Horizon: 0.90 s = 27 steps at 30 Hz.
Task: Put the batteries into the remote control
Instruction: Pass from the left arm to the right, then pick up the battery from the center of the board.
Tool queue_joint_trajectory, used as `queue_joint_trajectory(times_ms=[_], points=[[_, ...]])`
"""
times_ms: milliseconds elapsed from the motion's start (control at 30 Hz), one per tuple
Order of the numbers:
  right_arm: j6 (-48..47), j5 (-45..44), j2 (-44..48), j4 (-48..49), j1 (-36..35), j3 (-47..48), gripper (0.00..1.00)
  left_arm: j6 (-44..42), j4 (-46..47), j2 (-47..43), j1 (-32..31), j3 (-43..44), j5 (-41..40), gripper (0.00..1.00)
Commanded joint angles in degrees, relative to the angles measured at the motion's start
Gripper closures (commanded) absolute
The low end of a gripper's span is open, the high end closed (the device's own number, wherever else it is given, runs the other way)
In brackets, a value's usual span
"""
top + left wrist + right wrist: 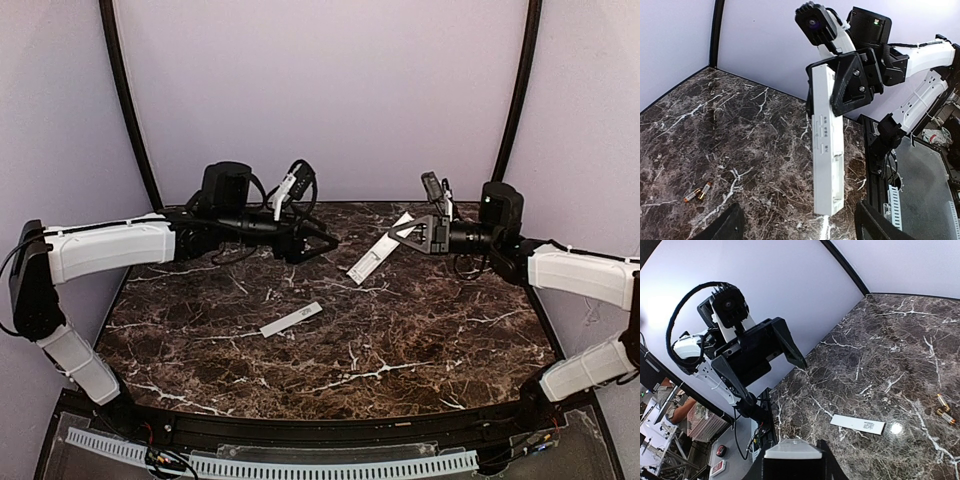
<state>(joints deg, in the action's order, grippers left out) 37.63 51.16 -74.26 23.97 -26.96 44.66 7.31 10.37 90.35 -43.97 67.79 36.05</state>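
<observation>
Left arm (110,248): white link reaching from the left edge toward centre, forearm roughly level above the surface (400,340).
Left claw (775,381): fingers spread wide, nothing between them.
Right arm (580,275): elbow bent, forearm level, pointing inward toward the left one.
Right claw (832,87): clamped on one end of the remote control (827,165).

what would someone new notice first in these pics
The right gripper clamps a slim white rectangular remote control at a slant above the dark marble table, toward the back. Facing it, the left gripper hangs with its jaws spread wide. Two small batteries and a thin flat white strip lie loose on the table.
</observation>
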Motion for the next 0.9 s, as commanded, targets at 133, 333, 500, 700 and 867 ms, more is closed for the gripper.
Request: queue_joint_trajectory(times_ms=[133,333,500,700,867], points=[[-2.2,1.2,4.0,-1.8,7.6,-5.5,1.00,-18.2,-26.1,9.2,3.6,16.7,-5.2,0.32],[-0.4,2.8,5.4,0.4,11.4,-9.2,1.00,-33.9,-38.3,22.5,4.9,32.0,-9.2,0.37],[-0.5,4.5,6.1,0.5,13.7,-10.7,1.00,-42.4,-41.6,31.1,5.4,41.6,-12.6,0.46],[-0.4,6.2,5.8,1.6,15.7,-11.8,1.00,-46.0,-42.8,39.5,5.5,48.1,-13.6,0.52],[0.3,7.4,4.6,3.0,16.5,-12.1,1.00,-49.2,-44.1,45.8,5.5,54.2,-15.8,0.56]])
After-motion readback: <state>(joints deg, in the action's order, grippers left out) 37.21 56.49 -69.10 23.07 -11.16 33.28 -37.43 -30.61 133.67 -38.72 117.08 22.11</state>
